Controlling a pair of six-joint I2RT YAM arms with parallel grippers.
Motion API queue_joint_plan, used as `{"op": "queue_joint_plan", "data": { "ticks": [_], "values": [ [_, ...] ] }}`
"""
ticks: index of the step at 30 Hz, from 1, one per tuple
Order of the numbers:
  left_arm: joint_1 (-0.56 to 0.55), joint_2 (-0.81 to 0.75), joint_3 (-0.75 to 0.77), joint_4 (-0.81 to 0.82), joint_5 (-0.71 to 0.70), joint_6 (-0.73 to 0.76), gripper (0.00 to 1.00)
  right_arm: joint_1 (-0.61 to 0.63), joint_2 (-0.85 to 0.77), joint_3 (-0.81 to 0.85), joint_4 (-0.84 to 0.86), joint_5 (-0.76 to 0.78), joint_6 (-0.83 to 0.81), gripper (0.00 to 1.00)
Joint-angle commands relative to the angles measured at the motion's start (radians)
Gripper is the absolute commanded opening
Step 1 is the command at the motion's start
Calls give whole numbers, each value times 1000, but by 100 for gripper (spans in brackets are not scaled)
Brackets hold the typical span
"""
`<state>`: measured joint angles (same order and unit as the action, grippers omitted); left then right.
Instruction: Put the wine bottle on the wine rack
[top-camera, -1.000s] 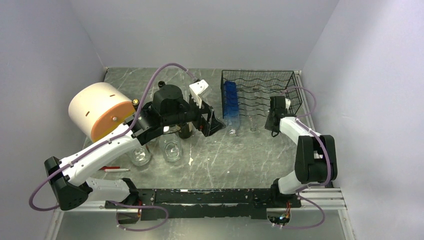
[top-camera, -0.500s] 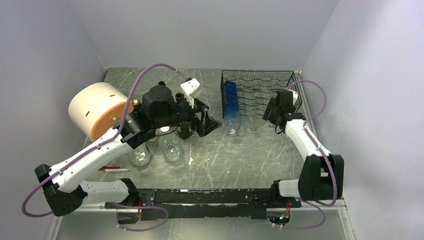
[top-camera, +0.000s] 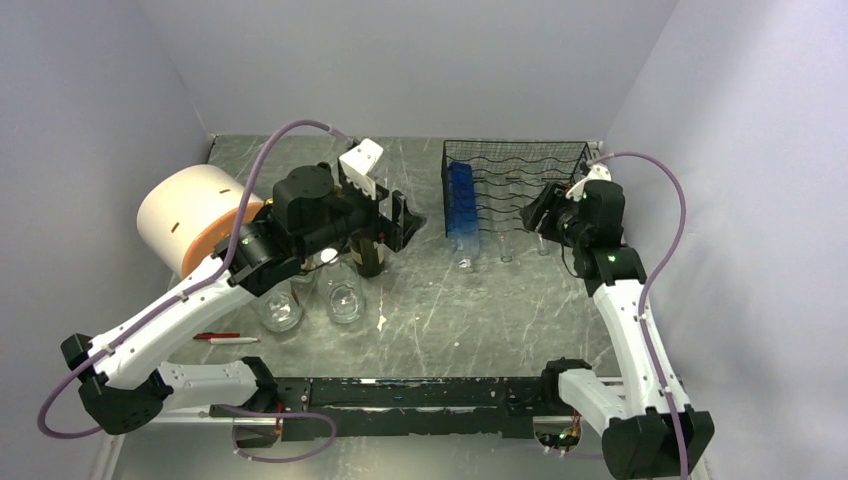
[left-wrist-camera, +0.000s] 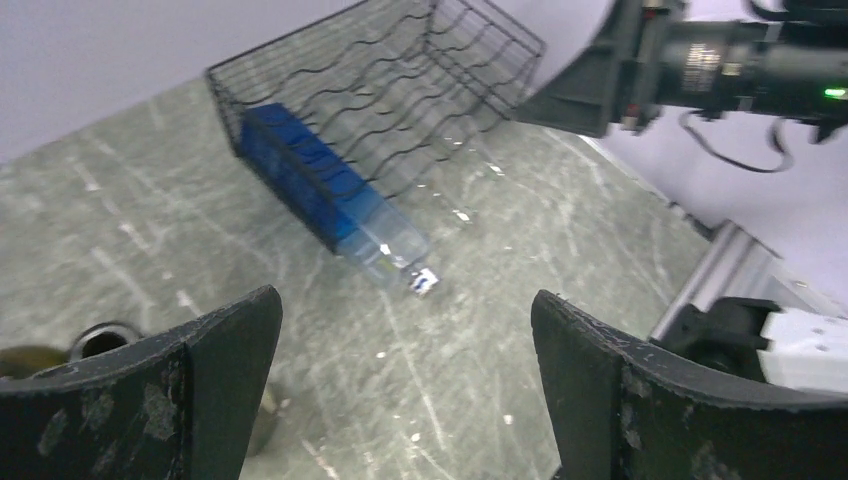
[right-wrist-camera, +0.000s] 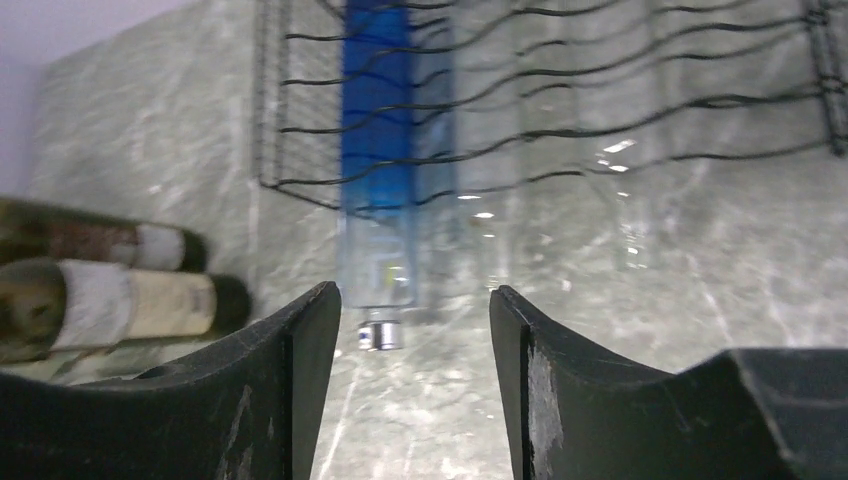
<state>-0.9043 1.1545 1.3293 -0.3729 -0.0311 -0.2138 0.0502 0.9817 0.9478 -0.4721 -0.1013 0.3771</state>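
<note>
Red pen (top-camera: 225, 338): flat on the marble table (top-camera: 470, 320), nearest the arm bases; caught by the top camera alone.
Glass jars (top-camera: 345, 300): side by side just beyond the pen, partly under the left arm.
Dark wine bottle (top-camera: 370, 258): upright on the table, left of the wine rack and well apart from it; joined by a second dark bottle (right-wrist-camera: 90, 240), clearest in the right wrist view.
Left gripper (top-camera: 395, 225): fingers spread wide, nothing between, poised just above the dark wine bottle.
White drum (top-camera: 195, 220): orange-faced, on its side at the far left; top view only.
Right gripper (top-camera: 535, 212): fingers apart and empty, close to the rack's front.
Wine rack (top-camera: 515, 147): black wire, at the far right against the back wall.
Blue bottle (top-camera: 460, 195): lying in the rack's leftmost lane, neck and cap poking out front; cap sharpest in both wrist views.
</note>
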Motion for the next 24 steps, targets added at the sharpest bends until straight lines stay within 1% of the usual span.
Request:
{"op": "queue_joint_plan", "data": {
  "ticks": [1,5,8,11,15,17,20,23,24],
  "values": [
    [1,-44,4,-46,-191,75,99,40,-41,-10,74,-180,16,60],
    [2,-62,-25,-53,-339,76,99,143,-38,3,117,-194,15,60],
    [2,-66,-25,-67,-427,40,99,315,6,22,165,-117,23,60],
    [2,-90,-25,-44,-496,-1,99,485,62,48,214,-24,27,59],
    [2,-144,-13,44,-508,15,99,620,141,94,301,34,22,59],
    [2,-157,5,56,-536,16,99,676,199,123,331,63,5,60],
    [2,-180,24,52,-565,17,99,762,290,180,384,114,-38,64],
    [2,-201,35,41,-552,27,99,828,367,221,450,146,-87,69],
    [2,-207,37,34,-544,26,99,833,390,229,476,152,-93,71]
  ]
}}
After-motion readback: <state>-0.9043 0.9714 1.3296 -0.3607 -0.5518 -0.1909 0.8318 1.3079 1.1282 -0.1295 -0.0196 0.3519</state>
